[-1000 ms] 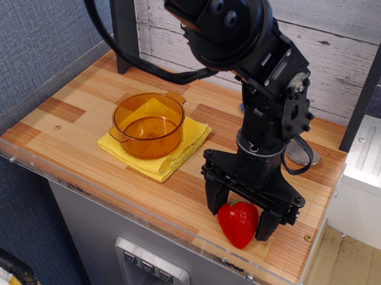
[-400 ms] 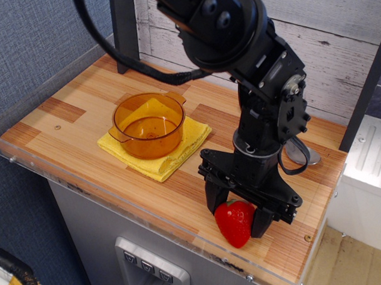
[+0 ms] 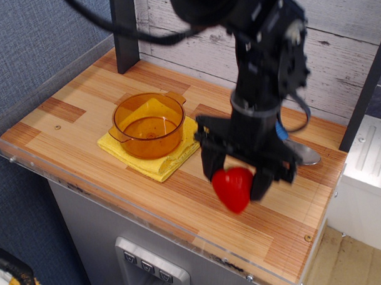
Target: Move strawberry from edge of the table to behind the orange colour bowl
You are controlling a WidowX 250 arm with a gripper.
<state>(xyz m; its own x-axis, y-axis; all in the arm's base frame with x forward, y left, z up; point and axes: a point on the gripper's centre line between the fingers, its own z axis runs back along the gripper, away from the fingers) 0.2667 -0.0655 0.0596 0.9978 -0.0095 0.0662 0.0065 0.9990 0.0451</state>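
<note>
Claw [image 3: 234,184] clamped on strawberry [image 3: 233,188], above table [image 3: 85,114].

Bright, even light; soft shadows on the striped wooden plank table [image 3: 84,132]. The black robot gripper [image 3: 235,181] and glossy red plastic strawberry [image 3: 233,189] are motion-blurred.

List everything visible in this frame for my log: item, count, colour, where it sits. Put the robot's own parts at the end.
strawberry: one, glossy red, held between the gripper fingers, lifted above the front right part of the table.
orange colour bowl: one, translucent amber-orange, resting on the cloth, left of centre.
cloth: one, yellow, folded flat under the bowl.
spoon: one, silver, only partly visible behind the arm, right rear of the table.
table: one, striped light and reddish-brown wood with a clear acrylic rim.
post: one, dark, standing at the table's back left.
gripper: one, black, closed on the strawberry, motion-blurred.
arm: one, black, with a cable trailing to the upper left.
</note>
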